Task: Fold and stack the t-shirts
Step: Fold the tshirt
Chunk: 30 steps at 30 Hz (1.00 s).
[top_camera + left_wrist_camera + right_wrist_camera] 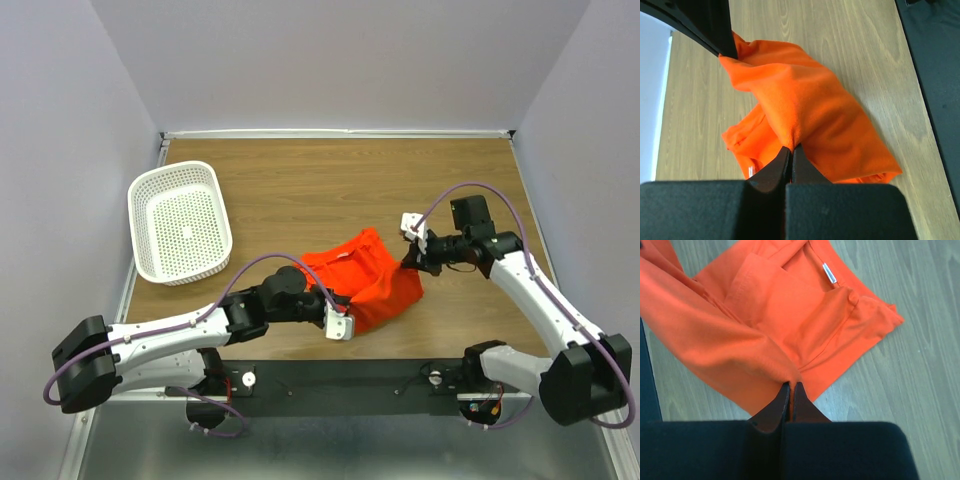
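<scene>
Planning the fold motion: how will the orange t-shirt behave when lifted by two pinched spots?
Probably very floppy: the t-shirt sags and creases between the left gripper and right gripper, both pinched shut on it. Likely light, since small pinches hold it up. Pushed, it would likely bunch, as it lies rumpled on the table.

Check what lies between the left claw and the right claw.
Only the t-shirt: its cloth spans the stretch, the left claw and right claw each shut on a fold. The top view shows this; the wrist views confirm both pinches.
</scene>
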### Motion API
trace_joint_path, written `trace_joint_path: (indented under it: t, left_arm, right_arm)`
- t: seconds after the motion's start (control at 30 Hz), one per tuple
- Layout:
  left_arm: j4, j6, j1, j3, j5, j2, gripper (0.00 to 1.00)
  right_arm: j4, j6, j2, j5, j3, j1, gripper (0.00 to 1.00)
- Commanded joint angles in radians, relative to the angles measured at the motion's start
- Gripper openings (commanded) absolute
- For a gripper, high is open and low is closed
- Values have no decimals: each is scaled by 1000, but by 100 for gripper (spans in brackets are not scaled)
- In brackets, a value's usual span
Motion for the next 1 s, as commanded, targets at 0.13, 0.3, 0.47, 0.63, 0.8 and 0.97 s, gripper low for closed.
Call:
trace_joint_path:
  t: [0.13,0.3,0.47,0.63,0.8,0.97]
  left_arm:
    - [-24,-66,-11,1,-52,-41,0]
    - [-33,-70,-11,4,-95,-96,0]
    - [49,-15,53,-28,-323,-73,0]
    - [91,14,212,-12,-296,19,0]
    - [83,14,287,7,-272,86,0]
    - [56,-24,287,8,-281,97,0]
  right_arm:
    - [-10,-33,70,-35,76,-2,1]
    - [33,2,126,-52,145,-2,1]
    - [234,190,307,-50,286,0,1]
    - [276,273,557,-84,490,24,0]
    - [305,310,729,-67,619,33,0]
    - [320,321,804,-50,665,47,1]
